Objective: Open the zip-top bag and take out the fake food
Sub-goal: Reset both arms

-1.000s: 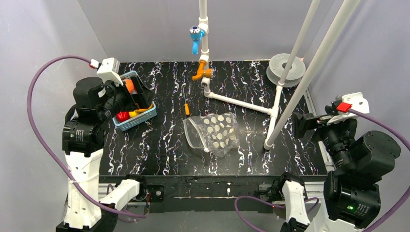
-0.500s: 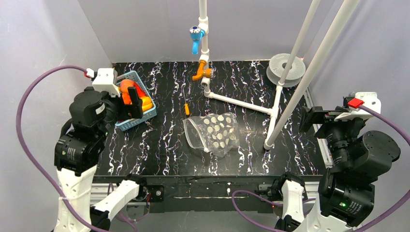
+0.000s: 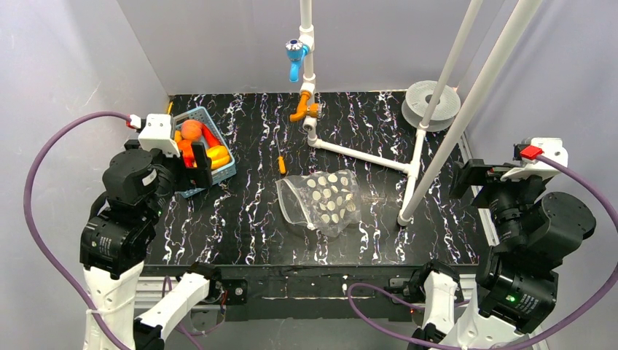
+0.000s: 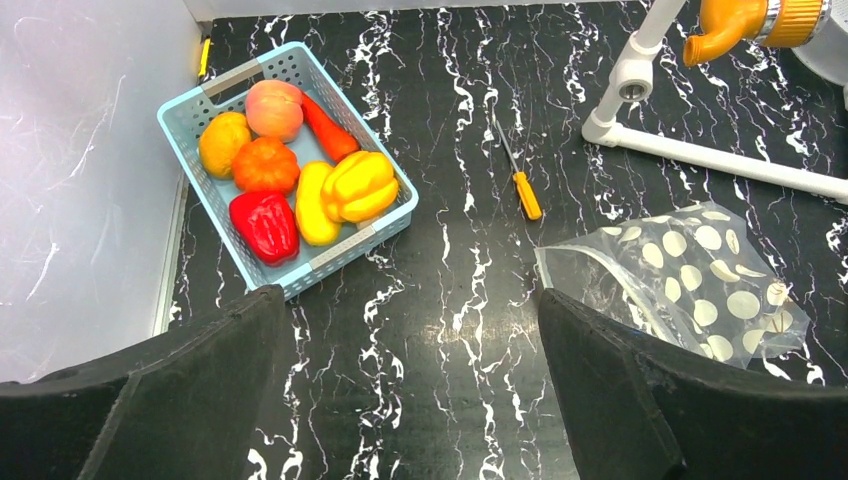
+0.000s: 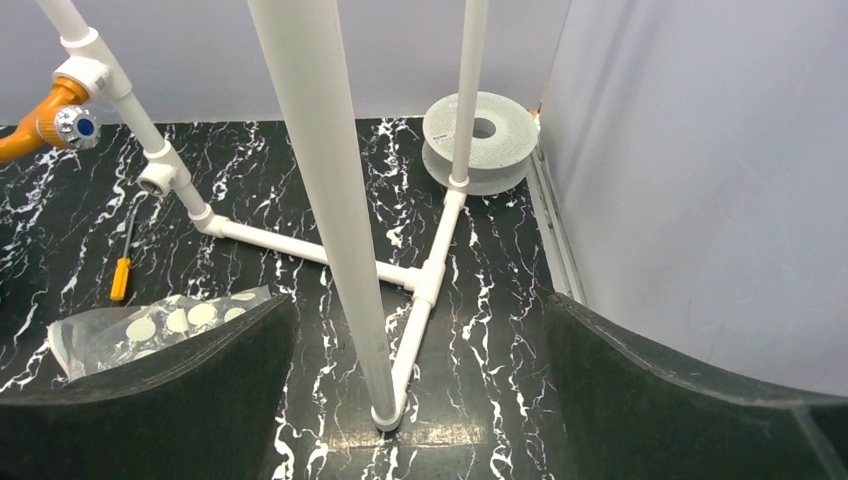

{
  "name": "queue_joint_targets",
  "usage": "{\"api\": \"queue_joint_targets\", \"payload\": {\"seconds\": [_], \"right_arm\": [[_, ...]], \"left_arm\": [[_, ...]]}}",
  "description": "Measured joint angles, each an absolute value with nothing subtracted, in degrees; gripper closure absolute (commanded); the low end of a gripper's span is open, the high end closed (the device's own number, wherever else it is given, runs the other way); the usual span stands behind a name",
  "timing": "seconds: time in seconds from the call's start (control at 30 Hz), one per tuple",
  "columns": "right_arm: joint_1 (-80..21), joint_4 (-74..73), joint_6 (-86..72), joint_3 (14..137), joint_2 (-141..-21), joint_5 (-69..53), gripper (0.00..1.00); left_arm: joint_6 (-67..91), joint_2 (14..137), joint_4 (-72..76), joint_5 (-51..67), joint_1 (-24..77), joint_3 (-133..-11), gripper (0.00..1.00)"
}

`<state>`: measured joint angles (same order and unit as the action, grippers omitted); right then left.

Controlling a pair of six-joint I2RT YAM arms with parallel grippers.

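The zip-top bag (image 3: 321,200), clear with white dots, lies flat at the table's middle, its mouth toward the left. It also shows in the left wrist view (image 4: 690,280) and the right wrist view (image 5: 150,325). No coloured piece shows inside it. The fake food (image 3: 197,142) (image 4: 300,180) sits in the light blue basket (image 3: 222,173) (image 4: 335,255) at the back left. My left gripper (image 3: 188,157) (image 4: 410,295) hangs open and empty at the basket's near side. My right gripper (image 3: 474,179) (image 5: 420,300) is open and empty at the table's right edge, far from the bag.
An orange-handled screwdriver (image 3: 281,162) (image 4: 522,185) lies behind the bag. A white pipe frame (image 3: 364,155) (image 5: 330,200) with tall slanted poles stands right of the bag. A grey spool (image 3: 430,102) sits at the back right. Grey walls close in both sides.
My left arm has drawn back from over the basket toward the near left, uncovering the food in it. The right arm has shifted slightly rightward. The bag has not moved.
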<state>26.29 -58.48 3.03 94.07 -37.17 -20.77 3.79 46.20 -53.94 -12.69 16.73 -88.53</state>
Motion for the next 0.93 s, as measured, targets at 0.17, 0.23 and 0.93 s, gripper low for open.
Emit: {"api": "queue_joint_targets", "payload": {"seconds": [0.17,0.23,0.93], "right_arm": [[26.3,-58.4,2.9,92.8,-36.4,-21.0,0.02],[26.5,-58.3,2.6,92.7,-36.3,-20.9,0.02],[27.4,-57.1,2.4,88.9,-34.6,-25.5,0.02]], "left_arm": [[3.8,45.2,-53.9,-12.7,16.7,-87.3,0.02],[3.8,45.0,-53.7,-12.7,16.7,-87.3,0.02],[5.1,42.5,-50.2,-8.9,16.7,-82.2,0.02]]}}
